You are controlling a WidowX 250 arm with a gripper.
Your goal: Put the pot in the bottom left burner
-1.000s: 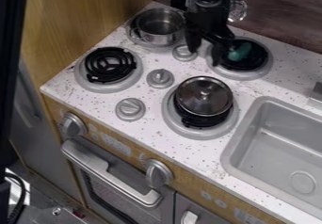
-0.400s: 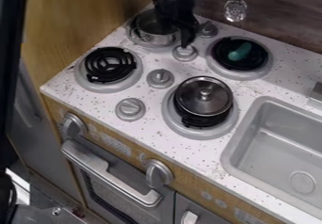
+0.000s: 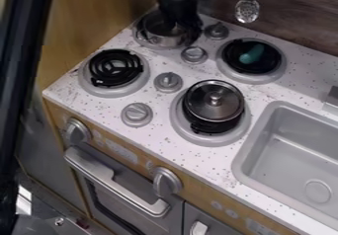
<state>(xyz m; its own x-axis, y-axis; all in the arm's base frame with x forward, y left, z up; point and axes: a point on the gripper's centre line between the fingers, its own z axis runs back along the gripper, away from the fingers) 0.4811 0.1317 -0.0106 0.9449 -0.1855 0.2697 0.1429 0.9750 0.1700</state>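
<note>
Pot [image 3: 157, 40] could tip if the gripper [image 3: 181, 27] pushes down on one side; I can't tell how open the jaws are or if they hold anything.

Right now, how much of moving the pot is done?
Done: the gripper is at the open pot, on the back left burner. In hand: getting the jaws onto it; I can't tell if it's held. Left: moving it to the bottom left burner, which shows its black coil.
</note>
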